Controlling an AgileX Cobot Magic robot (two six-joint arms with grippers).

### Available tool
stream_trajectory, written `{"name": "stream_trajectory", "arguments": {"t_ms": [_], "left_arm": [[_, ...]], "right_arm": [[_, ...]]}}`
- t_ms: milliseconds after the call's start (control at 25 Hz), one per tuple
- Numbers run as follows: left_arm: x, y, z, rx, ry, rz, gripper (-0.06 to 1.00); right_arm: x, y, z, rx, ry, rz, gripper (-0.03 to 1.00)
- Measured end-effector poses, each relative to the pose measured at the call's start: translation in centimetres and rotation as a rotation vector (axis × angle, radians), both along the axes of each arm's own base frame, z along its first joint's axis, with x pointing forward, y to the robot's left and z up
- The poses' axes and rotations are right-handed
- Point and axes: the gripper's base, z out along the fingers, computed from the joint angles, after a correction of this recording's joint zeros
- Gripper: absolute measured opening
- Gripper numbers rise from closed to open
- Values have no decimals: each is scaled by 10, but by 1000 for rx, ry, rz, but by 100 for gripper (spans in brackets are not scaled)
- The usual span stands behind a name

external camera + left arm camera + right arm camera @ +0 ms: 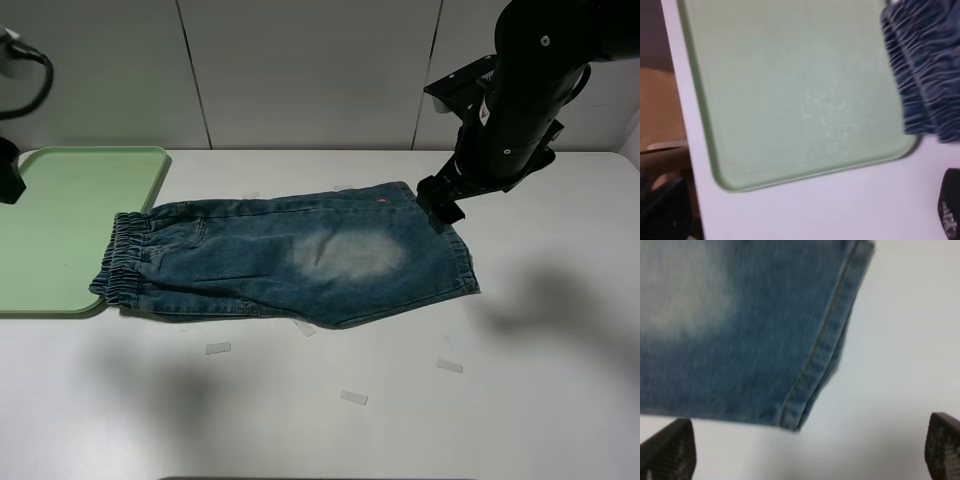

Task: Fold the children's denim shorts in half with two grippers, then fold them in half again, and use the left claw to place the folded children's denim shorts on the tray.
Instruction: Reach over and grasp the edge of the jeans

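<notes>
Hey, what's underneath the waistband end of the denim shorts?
The denim shorts overlap the pale green tray's edge at the waistband; the rest lies on the white table. The covered rim is hidden.

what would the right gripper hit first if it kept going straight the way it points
Likely the hem corner of the children's denim shorts, or the table just beside it; the open right gripper is over that edge, depth unclear.

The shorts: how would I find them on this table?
On the white table, beside the pale green tray, lie the children's denim shorts, waistband overlapping the tray's edge. They are the only blue cloth, with a faded pale patch.
</notes>
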Motion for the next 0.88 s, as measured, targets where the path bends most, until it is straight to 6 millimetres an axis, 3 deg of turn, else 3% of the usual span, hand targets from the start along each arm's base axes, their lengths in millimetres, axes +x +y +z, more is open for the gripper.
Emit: {"name": "stream_trajectory", "arguments": {"t_ms": [200, 480, 640, 880], "left_arm": [[-41, 3, 29, -162, -97, 28, 98], [-92, 9, 48, -295, -152, 45, 98], [-124, 17, 52, -329, -189, 49, 98], [-174, 26, 38, -404, -244, 35, 98]], "right_arm": [[-6, -1, 3, 12, 46, -31, 69], [-11, 0, 1, 23, 101, -56, 69], [-12, 0, 2, 27, 107, -60, 69], [-13, 2, 1, 49, 122, -68, 69]]}}
